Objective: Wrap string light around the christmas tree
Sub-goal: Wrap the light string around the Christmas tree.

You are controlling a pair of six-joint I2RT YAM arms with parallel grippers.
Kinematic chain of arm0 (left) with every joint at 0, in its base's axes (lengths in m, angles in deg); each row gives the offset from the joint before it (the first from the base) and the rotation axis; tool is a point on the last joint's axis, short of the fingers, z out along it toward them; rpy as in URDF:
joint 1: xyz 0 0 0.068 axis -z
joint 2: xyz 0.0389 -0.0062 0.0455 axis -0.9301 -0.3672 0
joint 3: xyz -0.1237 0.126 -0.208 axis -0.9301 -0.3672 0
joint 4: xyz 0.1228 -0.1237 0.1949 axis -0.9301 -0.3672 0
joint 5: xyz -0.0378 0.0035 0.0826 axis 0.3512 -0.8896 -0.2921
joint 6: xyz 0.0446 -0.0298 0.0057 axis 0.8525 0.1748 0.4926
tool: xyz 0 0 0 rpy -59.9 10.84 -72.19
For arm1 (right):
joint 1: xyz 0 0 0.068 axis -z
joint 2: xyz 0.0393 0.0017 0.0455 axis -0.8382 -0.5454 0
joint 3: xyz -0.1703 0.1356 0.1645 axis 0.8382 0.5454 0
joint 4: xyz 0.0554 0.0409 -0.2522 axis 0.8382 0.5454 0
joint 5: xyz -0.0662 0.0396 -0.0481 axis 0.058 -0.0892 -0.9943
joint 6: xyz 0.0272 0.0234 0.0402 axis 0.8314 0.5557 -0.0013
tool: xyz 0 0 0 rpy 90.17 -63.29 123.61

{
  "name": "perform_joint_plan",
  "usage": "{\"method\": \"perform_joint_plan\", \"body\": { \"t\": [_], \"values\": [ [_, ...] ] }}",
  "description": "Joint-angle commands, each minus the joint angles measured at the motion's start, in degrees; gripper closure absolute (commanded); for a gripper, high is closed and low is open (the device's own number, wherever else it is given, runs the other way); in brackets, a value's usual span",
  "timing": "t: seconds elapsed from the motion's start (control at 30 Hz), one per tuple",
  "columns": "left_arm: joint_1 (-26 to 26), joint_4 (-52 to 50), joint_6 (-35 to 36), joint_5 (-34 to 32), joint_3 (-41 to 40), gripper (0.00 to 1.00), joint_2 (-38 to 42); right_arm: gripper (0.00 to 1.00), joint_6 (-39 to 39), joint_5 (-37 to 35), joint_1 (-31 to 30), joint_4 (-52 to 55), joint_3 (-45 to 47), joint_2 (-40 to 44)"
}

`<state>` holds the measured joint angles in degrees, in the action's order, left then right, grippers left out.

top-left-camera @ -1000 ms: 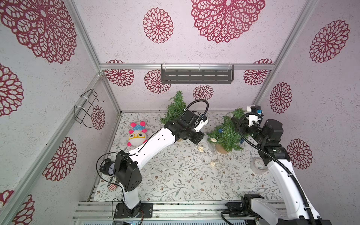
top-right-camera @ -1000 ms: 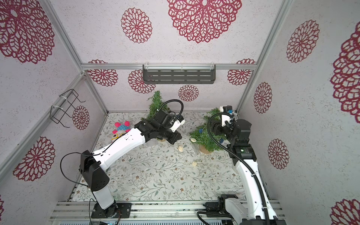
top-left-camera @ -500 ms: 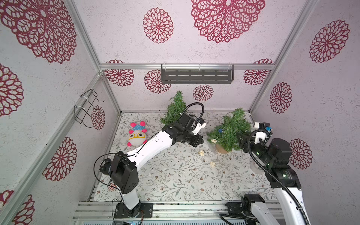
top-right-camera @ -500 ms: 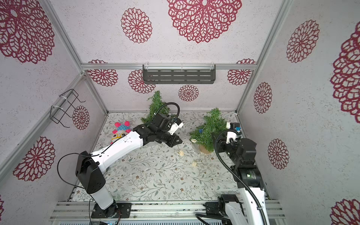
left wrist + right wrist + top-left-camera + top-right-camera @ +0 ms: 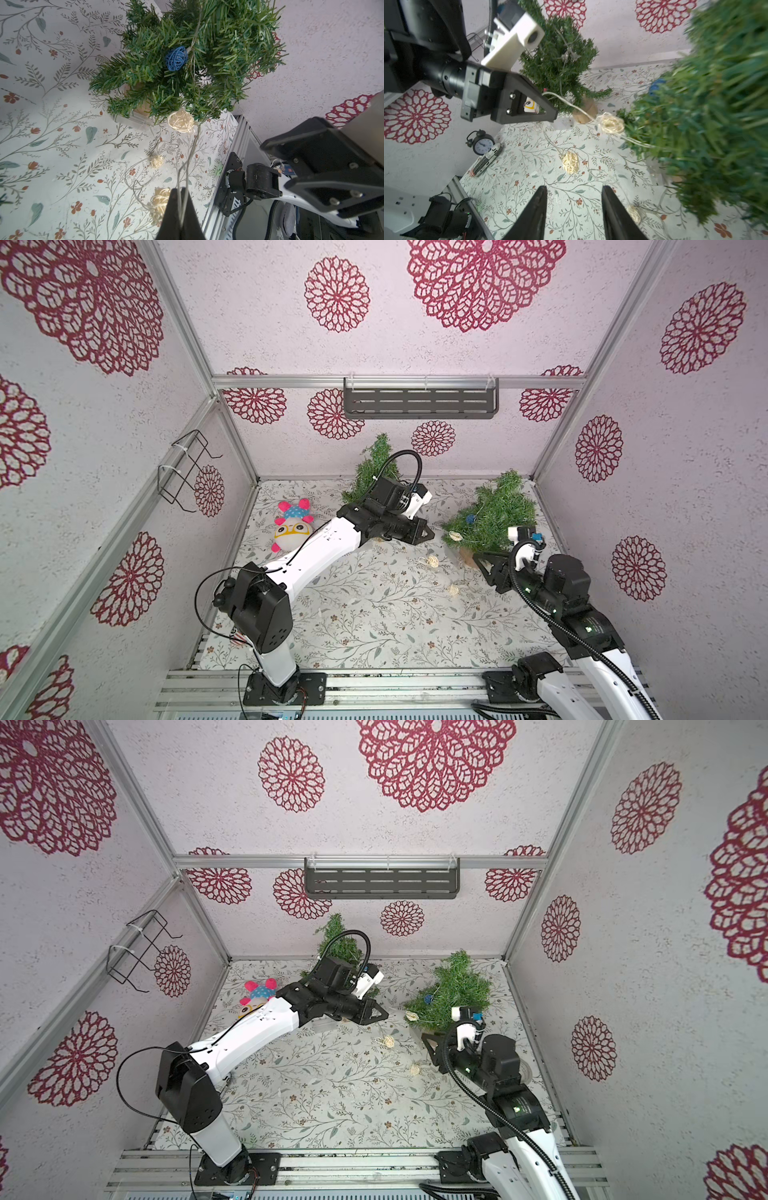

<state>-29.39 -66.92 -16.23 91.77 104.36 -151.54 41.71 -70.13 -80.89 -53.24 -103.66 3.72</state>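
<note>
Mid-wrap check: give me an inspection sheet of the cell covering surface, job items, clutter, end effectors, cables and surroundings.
Surface: floral mat, lying flat.
Job's things: christmas tree on the right arm's side; string light partly draped on it, blue ball in the branches, other balls lying on the mat.
Clutter: second tree, plush toy, alarm clock, striped oblong item.
Grippers: left end effector shut on the string light's wire; right end effector open, empty, near the tree's base.
Cables: black cable loops over the left wrist; black hose runs along the right arm.
Surroundings: flower-patterned walls, grey shelf, wire rack.
</note>
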Motion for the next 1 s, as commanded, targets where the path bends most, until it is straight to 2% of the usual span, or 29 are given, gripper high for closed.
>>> {"method": "perform_joint_plan", "body": {
  "t": [0.0,0.1,0.17,0.33,0.5,0.6,0.8,0.97],
  "values": [
    [-0.31,1.30,-2.60,0.41,1.79,1.00,1.24,0.52,-1.20,-10.87,-10.06,-6.16,-0.01,-4.25],
    [-0.40,1.91,-4.55,0.07,2.37,1.00,0.87,0.48,-3.66,-18.12,-18.19,-9.24,0.10,-9.73],
    [-0.39,2.40,-5.61,0.66,2.15,1.00,0.95,0.47,-4.47,-22.37,-21.08,-12.72,0.08,-13.50],
    [-0.35,3.06,-7.10,0.84,1.05,1.00,1.64,0.47,-7.61,-30.81,-24.00,-20.88,-2.02,-22.45],
    [-0.31,2.68,-7.09,0.65,0.62,1.00,1.84,0.50,-10.86,-37.92,-27.00,-20.92,-6.18,-28.86],
    [-0.39,2.68,-7.07,0.63,0.52,1.00,2.09,0.56,-10.14,-41.90,-27.97,-20.36,-6.55,-29.23],
    [-0.66,3.03,-7.20,0.23,0.49,1.00,2.63,0.58,-9.52,-44.36,-27.79,-20.06,-2.55,-21.72],
    [-0.57,6.32,-9.37,2.18,-0.63,1.00,2.96,0.56,-12.63,-39.75,-26.77,-26.72,-3.78,-26.70]
  ]
}}
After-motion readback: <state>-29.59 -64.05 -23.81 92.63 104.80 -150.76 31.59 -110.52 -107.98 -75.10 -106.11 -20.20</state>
